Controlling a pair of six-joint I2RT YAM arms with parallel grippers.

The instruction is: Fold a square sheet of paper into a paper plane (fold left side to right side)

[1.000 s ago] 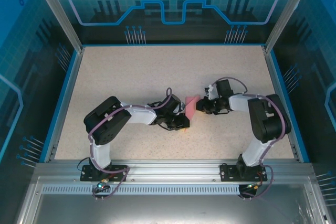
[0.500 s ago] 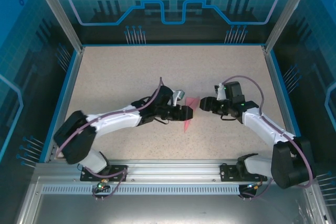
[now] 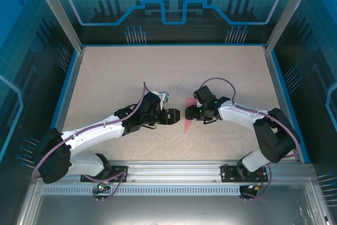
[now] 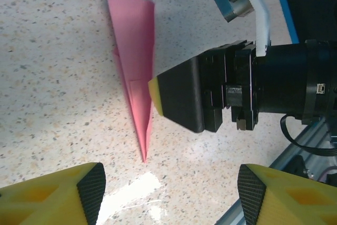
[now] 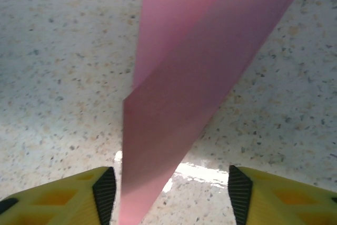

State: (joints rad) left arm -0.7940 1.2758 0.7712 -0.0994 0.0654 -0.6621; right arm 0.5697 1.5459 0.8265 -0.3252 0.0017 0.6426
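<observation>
A: Left gripper [image 3: 175, 115], state?
B: Fingers spread wide, nothing between them. It sits at 9 o'clock of the paper plane [image 4: 136, 72], just beside it; I cannot tell whether they touch.
A: The plane?
B: Lying on the table [image 3: 116, 77] near centre. Slim pink dart, tip towards 6 o'clock, crease showing along its length.
A: Right gripper [image 3: 189, 113]?
B: At the plane's 3 o'clock, over its edge. Fingers apart, with the paper running loose between them in the wrist view. No pinch.
A: Step?
B: Judging by the shape, folding is far along, likely the last left-over-right fold or its creasing. The next move calls for one side pinned while the other lifts a thin edge cleanly. The paper may slide.
</observation>
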